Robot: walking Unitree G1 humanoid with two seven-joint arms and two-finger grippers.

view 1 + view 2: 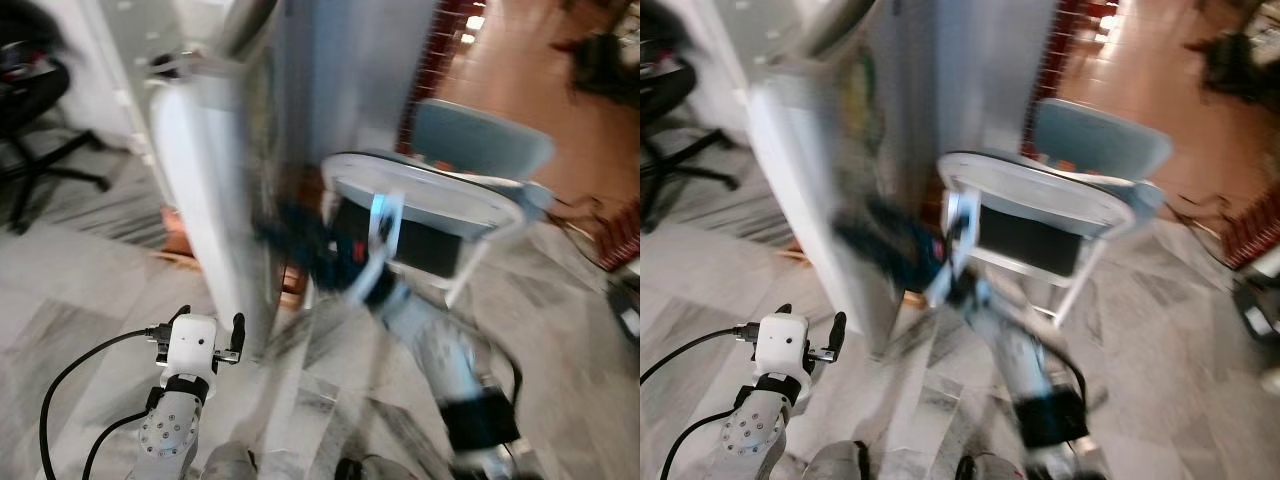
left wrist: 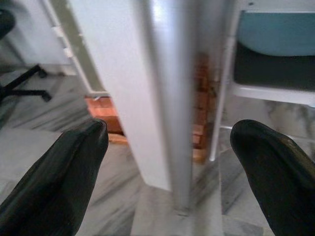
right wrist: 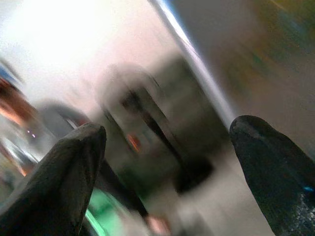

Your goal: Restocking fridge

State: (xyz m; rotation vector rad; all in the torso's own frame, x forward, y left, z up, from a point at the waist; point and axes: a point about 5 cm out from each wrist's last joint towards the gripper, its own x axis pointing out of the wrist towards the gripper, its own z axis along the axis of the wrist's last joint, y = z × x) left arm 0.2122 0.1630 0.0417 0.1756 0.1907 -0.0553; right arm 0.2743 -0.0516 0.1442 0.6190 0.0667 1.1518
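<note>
left end effector (image 2: 167, 162) spread — facing fridge door (image 2: 152, 98) edge | right end effector (image 3: 167, 162) spread

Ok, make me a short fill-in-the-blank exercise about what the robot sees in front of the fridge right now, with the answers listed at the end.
1. In the left wrist view, the left pincer has its two black fingers spread ____.
2. The tall silver fridge door stands on a floor of grey ____ tiles.
3. Beside the fridge stands a white-framed chair with a pale ____ backrest.
4. At the far left stands a ____ office chair on a star base.

Missing words: open; marble; blue; black
</note>
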